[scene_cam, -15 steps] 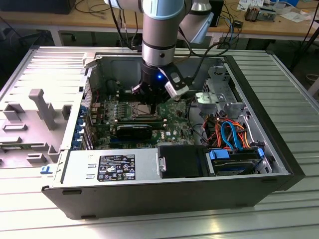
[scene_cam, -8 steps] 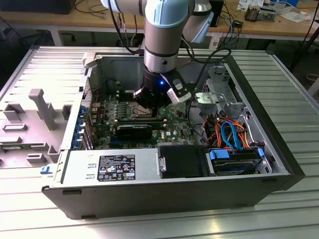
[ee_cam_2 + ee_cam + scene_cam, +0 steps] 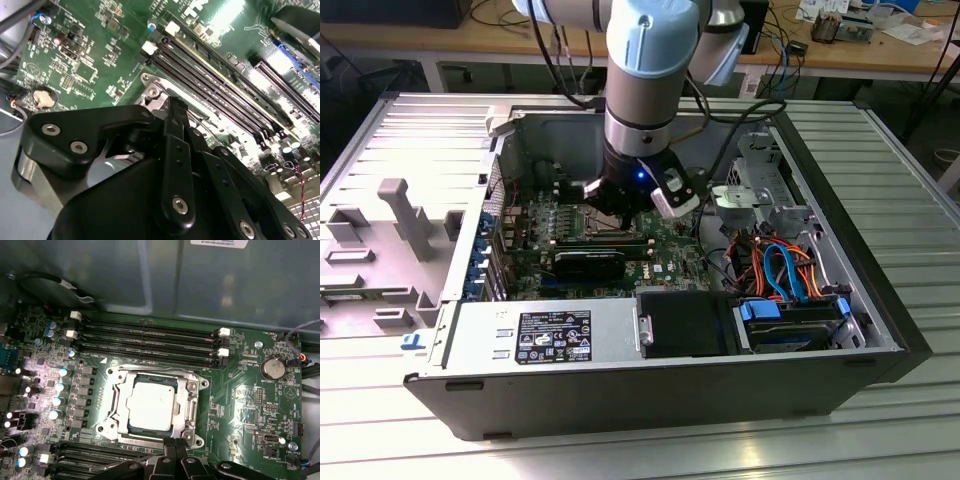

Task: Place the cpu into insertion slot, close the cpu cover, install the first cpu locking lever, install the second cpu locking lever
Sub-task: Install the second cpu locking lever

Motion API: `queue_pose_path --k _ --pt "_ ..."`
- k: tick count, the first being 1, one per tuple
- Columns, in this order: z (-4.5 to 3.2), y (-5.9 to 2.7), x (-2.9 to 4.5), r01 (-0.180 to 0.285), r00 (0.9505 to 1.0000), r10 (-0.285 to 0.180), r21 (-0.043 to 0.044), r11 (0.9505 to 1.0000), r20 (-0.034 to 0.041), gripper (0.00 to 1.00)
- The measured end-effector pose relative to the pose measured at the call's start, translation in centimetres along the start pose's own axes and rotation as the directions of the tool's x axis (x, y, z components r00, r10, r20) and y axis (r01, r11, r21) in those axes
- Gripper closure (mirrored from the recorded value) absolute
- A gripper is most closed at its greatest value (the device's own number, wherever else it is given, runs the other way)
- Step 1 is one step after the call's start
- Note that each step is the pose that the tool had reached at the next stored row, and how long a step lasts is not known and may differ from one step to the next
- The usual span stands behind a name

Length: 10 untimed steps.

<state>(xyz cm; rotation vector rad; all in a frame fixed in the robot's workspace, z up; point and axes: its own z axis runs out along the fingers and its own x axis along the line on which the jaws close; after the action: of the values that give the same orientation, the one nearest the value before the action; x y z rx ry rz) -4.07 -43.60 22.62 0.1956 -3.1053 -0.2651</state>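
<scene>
Fingers of the gripper [image 3: 174,446] are pressed together, holding nothing, at the cover [image 3: 192,399] edge; the cpu [image 3: 152,401] is seated, so a gentle, square push is advised.

In the first wrist view the cpu [image 3: 151,402] lay seated in the slot [image 3: 150,407] on the green board [image 3: 240,405], memory slots [image 3: 150,340] alongside. The gripper [image 3: 174,443] hung at the socket's edge, fingertips together.

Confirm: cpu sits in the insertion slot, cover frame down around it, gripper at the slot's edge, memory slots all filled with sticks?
Not quite. In the first wrist view the memory slots are empty. The rest holds: cpu sits in the insertion slot, cpu cover framing it, gripper at the edge.
</scene>
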Motion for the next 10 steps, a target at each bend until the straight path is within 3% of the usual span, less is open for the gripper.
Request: queue_pose_path --k 10 --pt "-0.19 -1.16 1.74 0.003 0.9999 -0.002 -0.0437 0.999 0.0109 0.89"
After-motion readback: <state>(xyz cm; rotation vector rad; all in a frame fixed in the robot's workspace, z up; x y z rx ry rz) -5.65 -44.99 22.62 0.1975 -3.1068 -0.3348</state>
